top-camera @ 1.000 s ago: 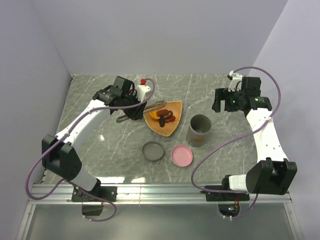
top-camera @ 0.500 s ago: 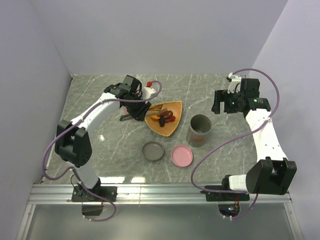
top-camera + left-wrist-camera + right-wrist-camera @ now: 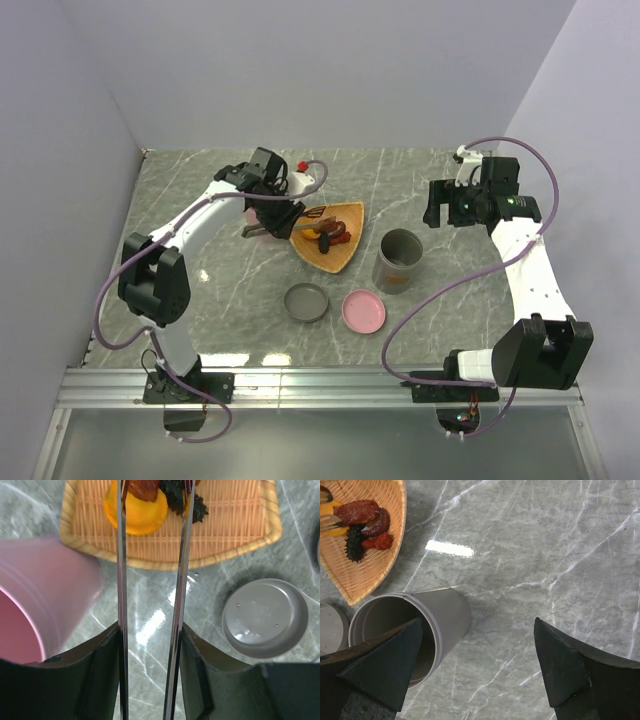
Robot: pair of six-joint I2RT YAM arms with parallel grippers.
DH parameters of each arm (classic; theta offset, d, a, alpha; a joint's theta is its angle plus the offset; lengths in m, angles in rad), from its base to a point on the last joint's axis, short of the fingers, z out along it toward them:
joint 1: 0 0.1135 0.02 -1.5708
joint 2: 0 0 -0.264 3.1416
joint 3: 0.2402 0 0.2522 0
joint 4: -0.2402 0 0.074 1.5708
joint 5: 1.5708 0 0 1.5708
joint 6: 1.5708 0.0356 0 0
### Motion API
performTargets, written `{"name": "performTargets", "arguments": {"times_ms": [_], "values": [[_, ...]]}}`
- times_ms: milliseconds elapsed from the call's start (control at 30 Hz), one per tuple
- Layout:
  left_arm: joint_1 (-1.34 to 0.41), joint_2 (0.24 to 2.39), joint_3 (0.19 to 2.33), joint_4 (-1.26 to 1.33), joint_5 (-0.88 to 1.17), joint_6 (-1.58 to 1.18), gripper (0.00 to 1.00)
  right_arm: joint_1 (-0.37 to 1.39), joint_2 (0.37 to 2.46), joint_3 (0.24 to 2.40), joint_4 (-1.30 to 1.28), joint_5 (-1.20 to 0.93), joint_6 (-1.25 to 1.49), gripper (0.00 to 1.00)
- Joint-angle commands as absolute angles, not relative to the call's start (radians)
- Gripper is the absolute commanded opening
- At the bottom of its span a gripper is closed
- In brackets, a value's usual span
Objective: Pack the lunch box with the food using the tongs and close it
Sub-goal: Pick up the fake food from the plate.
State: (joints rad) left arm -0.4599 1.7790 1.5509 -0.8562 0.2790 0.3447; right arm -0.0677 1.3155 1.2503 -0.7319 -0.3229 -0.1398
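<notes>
My left gripper (image 3: 272,216) (image 3: 151,630) is shut on the tongs (image 3: 121,570), whose two thin arms (image 3: 303,222) reach out over the orange woven plate (image 3: 338,256) (image 3: 235,535). The arms stand apart and nearly parallel. The food lies on the plate: an orange piece (image 3: 136,512), a red-brown piece (image 3: 145,487) between the tong arms, and a dark piece (image 3: 175,495). The tong tips run past the frame's top edge. The lunch box, a grey open cylinder (image 3: 400,260) (image 3: 442,617), stands right of the plate. My right gripper (image 3: 438,208) (image 3: 477,647) hangs open beyond it, empty.
A grey round dish (image 3: 306,302) (image 3: 265,625) and a pink lid (image 3: 363,311) lie in front of the plate. A pale pink container (image 3: 47,587) stands close on the far side of my left gripper. Walls close the table on three sides.
My left arm has shifted a little and lowered the tongs over the plate. The tong arms have spread a little wider. The right arm has not moved.
</notes>
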Motion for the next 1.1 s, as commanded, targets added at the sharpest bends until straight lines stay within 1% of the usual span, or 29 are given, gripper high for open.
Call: {"name": "performTargets", "arguments": {"times_ms": [0, 400, 700, 1067], "values": [[-0.449, 1.802, 1.611, -0.868, 0.267, 0.383, 0.5, -0.061, 1.315, 1.27, -0.713, -0.328, -0.146, 0.98], [-0.437, 1.85, 1.634, -0.871, 0.239, 0.425, 0.52, -0.061, 1.321, 1.273, -0.71, -0.328, -0.144, 0.98], [-0.437, 1.885, 1.672, -0.891, 0.259, 0.434, 0.52, -0.061, 1.338, 1.282, -0.71, -0.328, -0.144, 0.98], [-0.445, 1.879, 1.69, -0.919, 0.301, 0.445, 0.52, -0.061, 1.336, 1.279, -0.709, -0.322, -0.146, 0.99]]}}
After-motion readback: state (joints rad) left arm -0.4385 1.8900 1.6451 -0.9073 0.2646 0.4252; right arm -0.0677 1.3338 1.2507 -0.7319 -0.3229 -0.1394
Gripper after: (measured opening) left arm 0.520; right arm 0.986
